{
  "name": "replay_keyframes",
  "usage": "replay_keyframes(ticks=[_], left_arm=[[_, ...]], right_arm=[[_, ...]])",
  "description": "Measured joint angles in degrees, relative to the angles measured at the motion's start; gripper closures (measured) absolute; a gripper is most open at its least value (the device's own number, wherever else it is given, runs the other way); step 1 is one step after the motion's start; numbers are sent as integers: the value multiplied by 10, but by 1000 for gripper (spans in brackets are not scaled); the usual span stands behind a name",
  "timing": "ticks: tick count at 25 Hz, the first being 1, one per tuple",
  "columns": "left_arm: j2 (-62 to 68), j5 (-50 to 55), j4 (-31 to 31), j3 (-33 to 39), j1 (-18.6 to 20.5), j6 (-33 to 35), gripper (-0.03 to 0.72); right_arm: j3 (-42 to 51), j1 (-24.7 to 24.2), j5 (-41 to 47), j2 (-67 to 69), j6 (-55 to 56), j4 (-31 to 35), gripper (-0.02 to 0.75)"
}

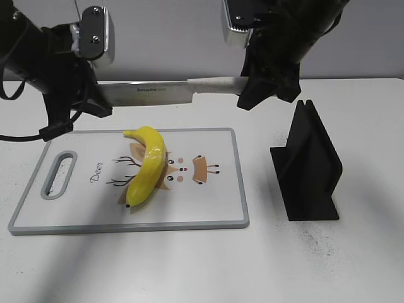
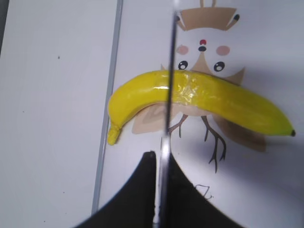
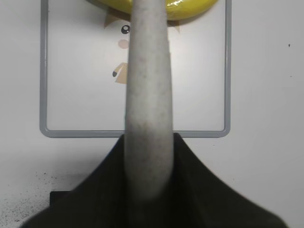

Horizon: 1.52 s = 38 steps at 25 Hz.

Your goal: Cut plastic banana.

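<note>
The plastic banana (image 1: 149, 165) lies on the cutting board (image 1: 82, 214), glossy yellow with a shiny band round its middle; it also shows in the left wrist view (image 2: 199, 97) and at the top of the right wrist view (image 3: 187, 7). A knife (image 1: 151, 93) hangs level above the board's far edge. My left gripper (image 1: 95, 101) is shut on the blade's tip end; the blade (image 2: 168, 95) runs edge-on across the banana. My right gripper (image 1: 252, 91) is shut on the pale knife handle (image 3: 148, 104).
A black knife stand (image 1: 309, 164) is upright on the white table right of the board. The board has a handle slot (image 1: 58, 173) at its left end and a deer drawing in the middle.
</note>
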Motion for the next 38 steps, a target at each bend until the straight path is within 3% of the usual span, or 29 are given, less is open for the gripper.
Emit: replay_keyframes(ticks=[5, 7, 10, 14, 16, 23, 32, 35, 38], left_arm=[[-5, 6, -4, 0, 0, 0, 702], [-5, 2, -9, 1, 0, 0, 670], [-5, -12, -25, 1, 1, -4, 500], [-5, -26, -62, 1, 1, -6, 157], [-8, -33, -79, 1, 2, -7, 65], [-33, -37, -97, 1, 2, -22, 45], [-87, 6, -100, 1, 5, -88, 65], [-107, 9, -78, 1, 5, -146, 76], [-131, 8, -13, 1, 6, -259, 86]], right_arm=[[0, 0, 5, -1, 1, 0, 569], [0, 0, 6, -1, 1, 0, 569], [0, 0, 15, -1, 9, -1, 573], [0, -1, 28, -1, 12, -3, 573], [0, -1, 29, -1, 14, -4, 573], [0, -1, 30, -16, 28, -12, 573], [-37, 0, 44, -26, 174, -84, 575], [-61, 0, 58, -26, 244, -108, 575], [-82, 0, 68, -27, 310, -126, 575]])
